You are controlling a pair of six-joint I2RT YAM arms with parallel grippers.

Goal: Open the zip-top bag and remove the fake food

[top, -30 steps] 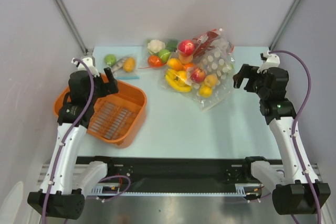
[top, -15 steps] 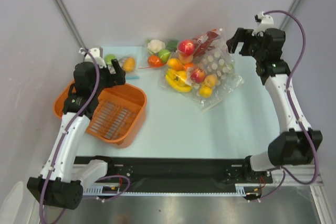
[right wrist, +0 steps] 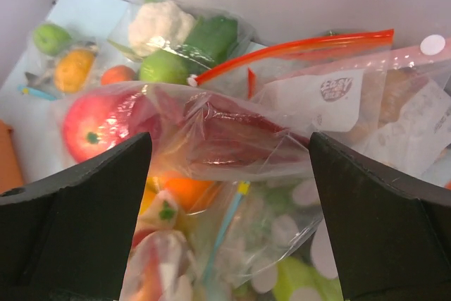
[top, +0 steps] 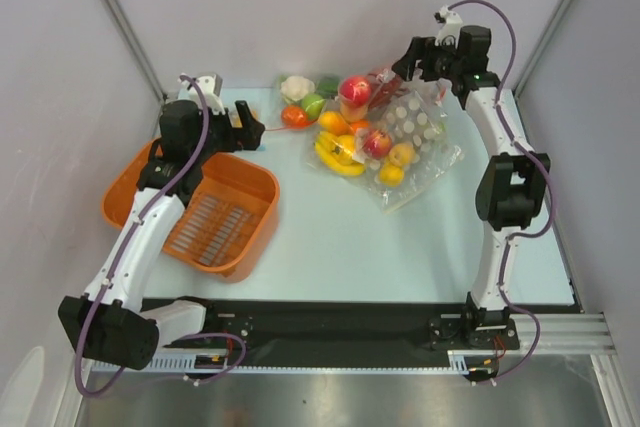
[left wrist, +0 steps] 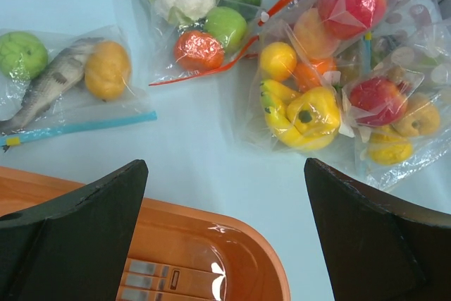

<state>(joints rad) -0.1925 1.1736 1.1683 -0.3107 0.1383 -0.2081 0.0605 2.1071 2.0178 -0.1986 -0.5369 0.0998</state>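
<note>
The zip-top bag [top: 415, 137] lies crumpled at the back middle of the table, clear with pale dots; its orange-red zip strip [right wrist: 296, 51] runs along the far end. Inside it and the bags overlapping it is fake food: a red apple [top: 354, 88], a dark-red lobster [right wrist: 232, 135], a second apple [top: 377, 142] and small peach-orange fruits [top: 401, 154]. My right gripper [top: 413, 57] hangs open well above the bag's far end, the lobster between its fingers in the right wrist view. My left gripper [top: 245, 130] is open and empty over the far rim of the orange basket [top: 262, 215], left of the bag.
A blue-zip bag [left wrist: 63, 82] with a fish, a green fruit and an orange fruit lies at back left. Another bag [left wrist: 204, 19] holds cauliflower and green fruits. Yellow bananas [top: 338, 155] press against the big bag's left side. The back wall stands close behind.
The right arm has swung from the table's right side up and back to hover over the bag's far end. The left arm has reached forward over the basket toward the bags.
</note>
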